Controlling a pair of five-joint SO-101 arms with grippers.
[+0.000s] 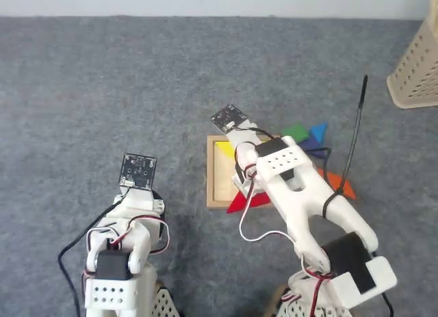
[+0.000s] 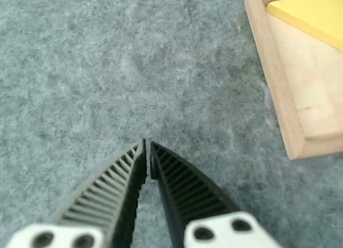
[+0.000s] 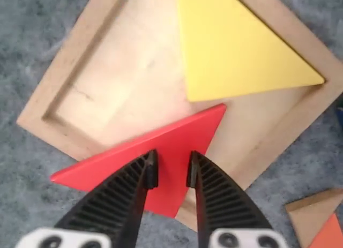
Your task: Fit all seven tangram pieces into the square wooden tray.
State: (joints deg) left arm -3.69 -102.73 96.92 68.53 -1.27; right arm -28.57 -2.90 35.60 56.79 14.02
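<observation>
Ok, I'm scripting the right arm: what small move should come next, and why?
Probably nudge the red triangle further into the wooden tray, toward the bare floor beside the yellow triangle. It lies across the tray's rim, partly out over the carpet, and the right gripper sits directly above it, fingers slightly apart.

In the high view the right arm (image 1: 301, 194) hides most of the wooden tray (image 1: 213, 183) and parts of the yellow triangle (image 1: 224, 150), red triangle (image 1: 252, 202) and orange piece (image 1: 344, 188). In the left wrist view the frame's edge cuts off the wooden tray and yellow triangle; the right wrist view's edge cuts the orange piece.
</observation>
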